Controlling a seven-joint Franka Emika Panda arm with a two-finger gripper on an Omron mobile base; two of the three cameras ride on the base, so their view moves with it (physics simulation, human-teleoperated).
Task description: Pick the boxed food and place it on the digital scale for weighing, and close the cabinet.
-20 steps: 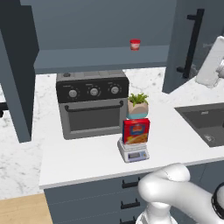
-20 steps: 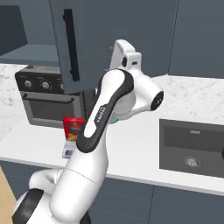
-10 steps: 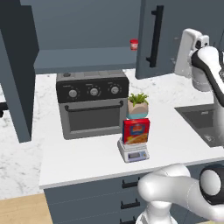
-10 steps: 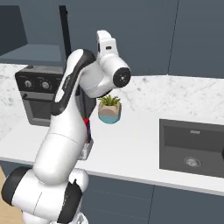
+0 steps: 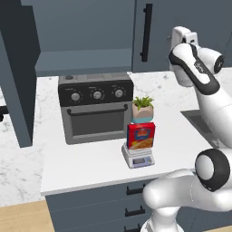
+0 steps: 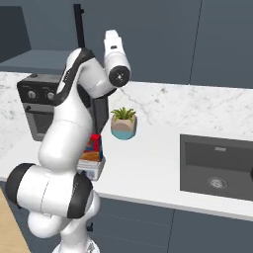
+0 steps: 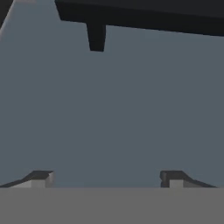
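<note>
The red boxed food stands upright on the digital scale, in front of the oven's right corner. In the right base view the arm partly covers the box and the scale. The cabinet's right door, with its black bar handle, is swung almost flat against the cabinet front. The left door stands wide open. My gripper is raised against the right door's face. In the hand view the gripper is open, with slate-blue door between and beyond its fingertips.
A black countertop oven sits left of the scale, and a small potted plant stands right behind the box. A dark sink is set in the marble counter to the right. Lower drawers run under the counter edge.
My arm has swung left with the right cabinet door, which has gone from open to nearly shut. The small red cup on the shelf is now covered by the door.
</note>
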